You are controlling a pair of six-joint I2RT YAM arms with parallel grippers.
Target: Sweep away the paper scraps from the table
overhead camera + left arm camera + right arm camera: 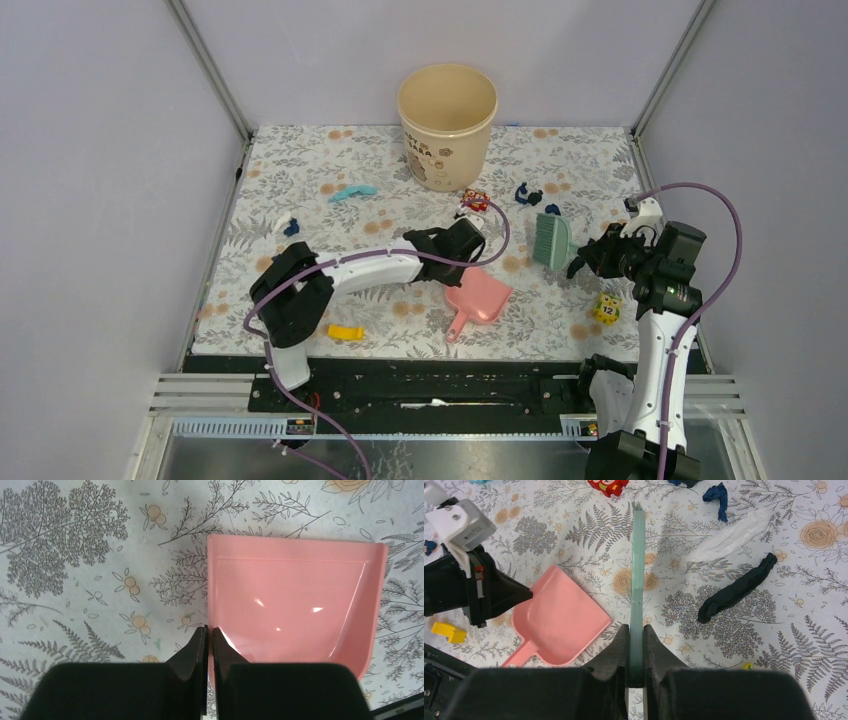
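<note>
Near the front middle of the cloth-covered table (pixel 300 170), white with grey leaves and orange flowers, we see a pink plastic dustpan (pixel 480 297) lying flat, its handle toward the arms. At the dustpan's far left corner the left gripper (pixel 210 630) has its fingers drawn down to a thin slit astride the side wall. One finger is inside the pan and one outside, pinching that wall. Just right of the dustpan and slightly beyond it, the right gripper (pixel 636 627) is clamped tight on a pale green hand brush (pixel 552 240), seen edge-on from its wrist.

We find the paper scraps (pixel 527 194) scattered, all outside the dustpan. Two small navy bits (pixel 552 209) lie beyond it to the right. On the far side of the brush from the dustpan, a long rolled navy piece (pixel 736 590) rests near a white crumpled strip (pixel 734 535). Well left of the dustpan and further back lie another navy bit (pixel 291 227) and a thin light-blue strip (pixel 352 192).

Around the dustpan we also see a red toy cube (pixel 476 200) just beyond the left gripper and a tall beige plastic bucket (pixel 447 125) further back. A yellow numbered cube (pixel 606 308) sits to the right, and a flat yellow piece (pixel 345 332) to the left. The red cube stands between dustpan and bucket, and the brush stands between dustpan and the long navy piece.
</note>
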